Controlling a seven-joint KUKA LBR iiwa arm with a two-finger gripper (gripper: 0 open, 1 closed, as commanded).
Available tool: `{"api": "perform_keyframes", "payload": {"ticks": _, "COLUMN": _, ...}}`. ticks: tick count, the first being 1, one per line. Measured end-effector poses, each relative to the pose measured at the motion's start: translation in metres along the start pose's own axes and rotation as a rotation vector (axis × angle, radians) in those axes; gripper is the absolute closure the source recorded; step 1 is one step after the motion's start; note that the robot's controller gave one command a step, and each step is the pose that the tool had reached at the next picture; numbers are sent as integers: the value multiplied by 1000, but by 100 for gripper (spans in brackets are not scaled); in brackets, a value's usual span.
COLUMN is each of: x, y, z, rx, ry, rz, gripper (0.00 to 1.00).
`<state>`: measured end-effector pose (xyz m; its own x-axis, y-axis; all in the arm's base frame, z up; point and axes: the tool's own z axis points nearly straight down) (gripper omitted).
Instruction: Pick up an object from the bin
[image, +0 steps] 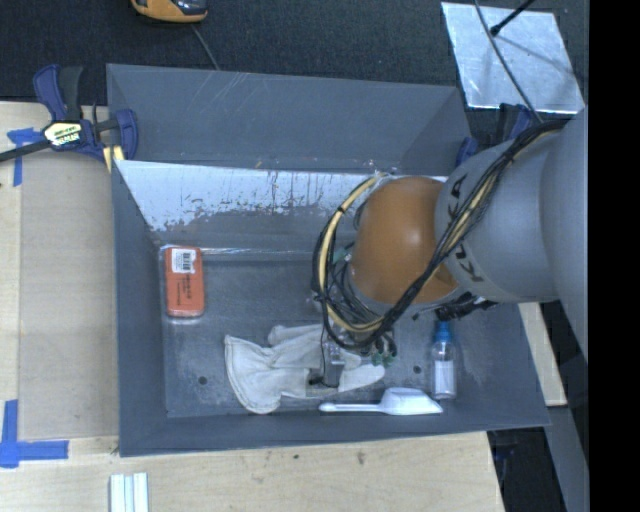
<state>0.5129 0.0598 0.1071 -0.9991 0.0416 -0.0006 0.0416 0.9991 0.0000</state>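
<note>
Hovering with the gripper (328, 375) low over the right end of a crumpled white cloth (255, 375) at the front middle of the bin (140, 300), probably chosen for its bunched, easily pinched folds. Cannot tell how open, nor whether gripping anything. Crowded close by a white plastic spoon (385, 404).

The arm (520, 220), with its orange cover (400, 250) and its cables, hides the right rear of the bin's (140, 330) floor and part of the back wall. The arm's dark lower end covers the right part of the white cloth (250, 375), so the folds there cannot be told. The print on the orange box's (184, 290) label is too small to read, as is the small bottle's (442, 372) label. A yellow thing (170, 8) is cut off by the top edge.
</note>
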Motion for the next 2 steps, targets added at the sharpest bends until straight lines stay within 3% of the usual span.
{"api": "perform_keyframes", "payload": {"ticks": 1, "x": -8, "y": 16, "z": 19, "rx": 0, "ry": -2, "rz": -157, "gripper": 100}}
{"api": "perform_keyframes", "payload": {"ticks": 2, "x": -8, "y": 16, "z": 19, "rx": 0, "ry": -2, "rz": -157, "gripper": 100}}
